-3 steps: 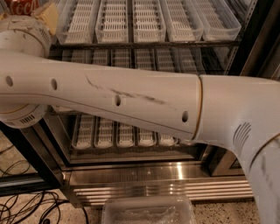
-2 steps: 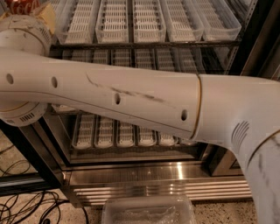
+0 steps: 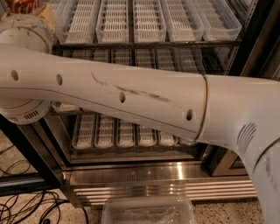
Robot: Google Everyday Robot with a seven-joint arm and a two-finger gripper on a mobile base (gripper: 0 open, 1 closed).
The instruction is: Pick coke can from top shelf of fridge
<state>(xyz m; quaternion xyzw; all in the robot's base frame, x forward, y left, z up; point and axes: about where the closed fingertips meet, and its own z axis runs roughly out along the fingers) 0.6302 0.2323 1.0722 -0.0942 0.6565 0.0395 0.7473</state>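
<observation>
Red with white curly writing, the coke can point(image 3: 19, 5) peeks in at the top left corner of the view. Only its lower part shows. It is between the pincer's fingers, by the left end of the top shelf point(image 3: 144, 44), a dark wire rack that holds a row of clear plastic trays with slots. I cannot tell if the can stands in a tray. Just below the can is the round white joint point(image 3: 24, 33) of the big white robot arm point(image 3: 131, 96). The arm runs across the whole view, from the left side to the lower right, and hides most of the middle rack. It has dark scuff marks and small holes. The pincer is hardly to be seen, but it is clenched.

More clear trays point(image 3: 116, 131) lie on a lower rack under the arm. The tall fridge point(image 3: 253, 39) has a black frame and a shiny steel panel point(image 3: 153, 175) at the bottom. In front of it, on the speckled floor point(image 3: 218, 212), lies a clear plastic box point(image 3: 148, 212). Black cables point(image 3: 26, 205) curl on the floor at the lower left.
</observation>
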